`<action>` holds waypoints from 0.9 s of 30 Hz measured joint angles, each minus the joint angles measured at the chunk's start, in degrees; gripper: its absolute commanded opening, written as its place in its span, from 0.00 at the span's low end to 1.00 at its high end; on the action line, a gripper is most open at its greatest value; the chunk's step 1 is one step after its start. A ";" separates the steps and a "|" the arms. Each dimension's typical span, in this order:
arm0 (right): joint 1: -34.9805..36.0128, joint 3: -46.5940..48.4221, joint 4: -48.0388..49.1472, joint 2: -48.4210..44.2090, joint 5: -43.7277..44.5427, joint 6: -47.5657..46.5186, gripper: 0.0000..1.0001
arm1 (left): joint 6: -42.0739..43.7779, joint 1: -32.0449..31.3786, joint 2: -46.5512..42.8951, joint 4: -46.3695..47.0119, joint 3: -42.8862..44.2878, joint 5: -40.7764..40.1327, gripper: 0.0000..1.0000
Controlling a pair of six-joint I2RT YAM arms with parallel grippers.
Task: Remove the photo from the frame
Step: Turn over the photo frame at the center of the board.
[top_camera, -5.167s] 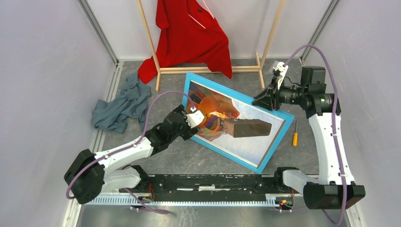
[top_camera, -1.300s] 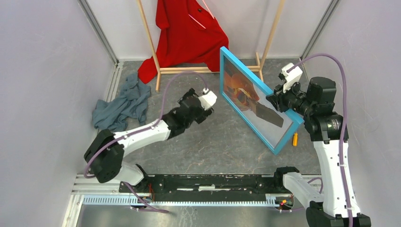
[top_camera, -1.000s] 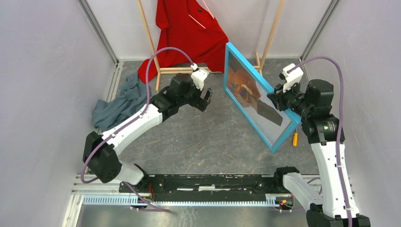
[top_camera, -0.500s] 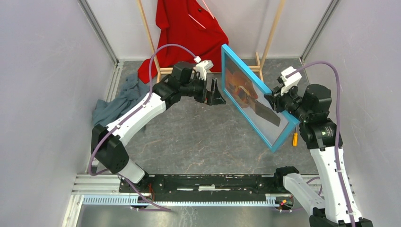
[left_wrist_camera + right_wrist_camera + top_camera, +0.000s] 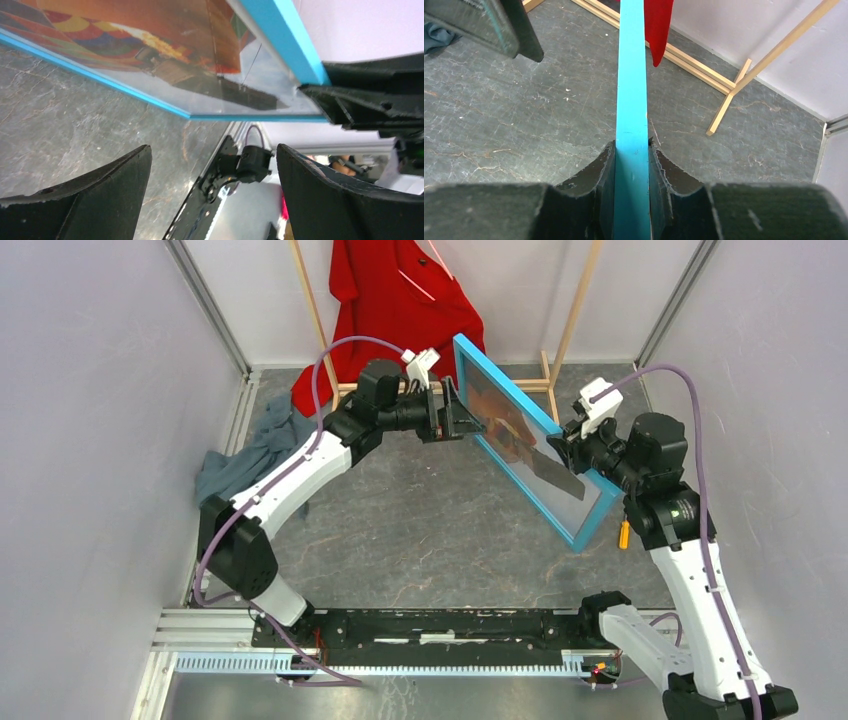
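Note:
The frame [image 5: 592, 512], with a light blue border, stands raised on edge and tilted over the floor. The photo [image 5: 508, 428] of an orange-red balloon shows through its front. My right gripper [image 5: 568, 448] is shut on the frame's blue edge [image 5: 631, 90], one finger on each face. My left gripper [image 5: 462, 424] is open right at the frame's front face near its far end. In the left wrist view the photo [image 5: 125, 30] and blue border [image 5: 280, 35] lie just beyond the fingertips. Nothing sits between my left gripper's [image 5: 212, 150] fingers.
A wooden clothes rack [image 5: 560, 335] with a red shirt [image 5: 400, 310] stands at the back, just behind the frame. A blue-grey cloth [image 5: 250, 465] lies at the left wall. A small orange-handled screwdriver [image 5: 622, 533] lies under the frame's near corner. Walls close in on both sides.
My left arm has swung up and to the right, bringing its open gripper against the frame's front. The right gripper has shifted the upright frame slightly left, still clamped on it.

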 measured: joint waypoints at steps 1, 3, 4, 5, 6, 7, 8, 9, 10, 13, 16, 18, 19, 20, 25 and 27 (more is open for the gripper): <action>0.15 -0.02 0.09 0.02 0.00 -0.02 0.08 | -1.05 0.13 0.22 0.76 0.00 0.00 1.00; 0.42 -0.15 0.28 0.04 -0.09 -0.07 0.08 | -3.82 0.55 0.72 2.82 0.00 -0.07 1.00; 0.63 -0.26 0.46 0.02 -0.11 -0.13 0.08 | -5.25 0.72 0.94 3.74 0.00 -0.11 1.00; 0.87 -0.37 0.59 0.02 -0.13 -0.24 0.08 | -6.67 0.83 1.11 4.68 0.00 -0.13 1.00; 1.14 -0.44 0.68 0.02 -0.15 -0.35 0.08 | -8.26 0.98 1.33 5.86 0.00 -0.22 1.00; 1.40 -0.57 0.87 0.02 -0.17 -0.48 0.08 | -9.31 1.05 1.46 6.67 0.00 -0.39 1.00; 1.70 -0.72 1.09 -0.02 -0.22 -0.63 0.08 | -10.21 1.09 1.55 7.34 0.00 -0.68 1.00; 2.01 -0.87 1.36 -0.07 -0.33 -0.79 0.08 | -11.26 1.11 1.64 7.98 0.00 -0.90 1.00; 2.27 -1.09 1.62 -0.13 -0.46 -1.01 0.08 | -12.22 1.18 1.70 8.50 0.02 -1.44 1.00; 3.23 -1.77 2.51 -0.39 -0.83 -1.75 0.08 | -14.19 1.20 2.03 9.29 0.48 -2.62 1.00; 4.20 -2.62 3.39 -0.76 -1.51 -2.80 0.09 | -15.67 1.20 2.69 10.05 1.20 -3.58 1.00; 4.74 -3.21 3.91 -1.07 -2.08 -3.69 0.10 | -16.26 1.20 2.71 10.05 1.18 -3.80 1.00; 4.94 -3.58 4.26 -1.27 -2.40 -4.17 0.10 | -16.46 1.20 2.71 10.05 1.18 -3.98 1.00; 5.14 -3.91 4.55 -1.40 -2.84 -4.66 0.10 | -16.52 1.20 2.71 10.08 1.18 -4.13 1.00; 5.53 -4.74 5.33 -1.77 -4.35 -6.25 0.12 | -16.61 1.33 2.71 10.19 1.16 -4.61 1.00; 5.60 -4.96 5.51 -1.81 -4.81 -6.67 0.12 | -16.61 1.46 2.71 10.36 0.90 -4.57 1.00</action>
